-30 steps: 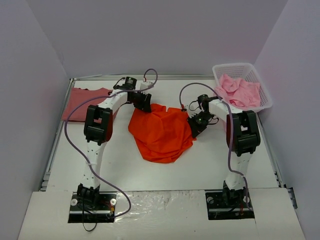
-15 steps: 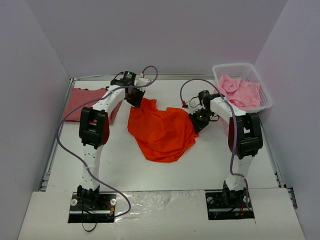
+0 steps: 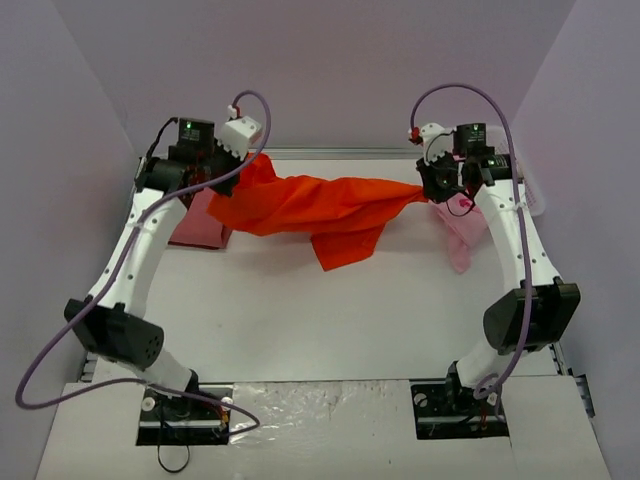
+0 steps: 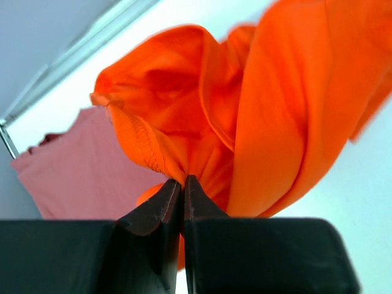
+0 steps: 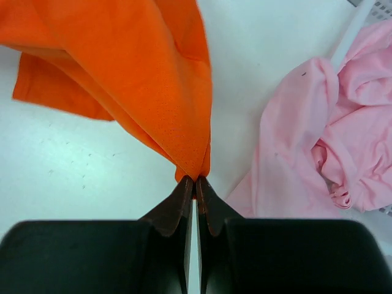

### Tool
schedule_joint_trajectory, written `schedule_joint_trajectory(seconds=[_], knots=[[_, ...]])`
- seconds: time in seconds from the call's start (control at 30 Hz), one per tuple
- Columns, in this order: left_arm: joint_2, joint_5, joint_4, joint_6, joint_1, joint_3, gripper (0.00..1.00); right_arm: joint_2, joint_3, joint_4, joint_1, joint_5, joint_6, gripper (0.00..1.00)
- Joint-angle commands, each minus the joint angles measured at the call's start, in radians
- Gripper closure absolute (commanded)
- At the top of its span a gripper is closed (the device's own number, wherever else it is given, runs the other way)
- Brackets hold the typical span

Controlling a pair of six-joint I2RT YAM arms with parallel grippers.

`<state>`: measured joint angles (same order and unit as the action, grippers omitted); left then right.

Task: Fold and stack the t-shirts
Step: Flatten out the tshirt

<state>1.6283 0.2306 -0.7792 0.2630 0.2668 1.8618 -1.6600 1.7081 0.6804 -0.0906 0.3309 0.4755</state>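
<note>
**Orange-red t-shirt (image 3: 320, 205) now off the table (image 3: 330, 310)**

A second ago it lay crumpled mid-table. Now both arms have raised it and drawn it into a taut band between them, one flap drooping from the middle — open enough, I judge, to lay flat for folding. The rose-red shirt (image 3: 195, 228) lies far left, and a light pink shirt (image 5: 294, 153) spills near the right arm. The left gripper (image 4: 182, 184) and right gripper (image 5: 195, 182) each pinch one end of the orange cloth.

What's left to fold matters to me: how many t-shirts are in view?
3 at least: orange t-shirt stretched aloft at centre, rose t-shirt far left, pink t-shirt hanging at right; more pink may hide there.
</note>
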Motion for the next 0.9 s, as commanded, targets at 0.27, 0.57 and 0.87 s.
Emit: schedule_joint_trajectory(seconds=[0.27,0.57,0.87], knots=[[-0.361,0.145,-0.333,0.197,0.097,-0.513,0.48,0.197,-0.332,0.077,-0.012,0.043,0.043,1.00],[-0.404,0.040,-0.214,0.188,0.127,-0.656,0.14,0.157,-0.395,0.068,-0.012,0.086,0.052,1.00],[-0.170,-0.016,0.121,0.116,0.126,-0.632,0.11,0.115,-0.444,0.027,-0.014,0.094,0.046,1.00]])
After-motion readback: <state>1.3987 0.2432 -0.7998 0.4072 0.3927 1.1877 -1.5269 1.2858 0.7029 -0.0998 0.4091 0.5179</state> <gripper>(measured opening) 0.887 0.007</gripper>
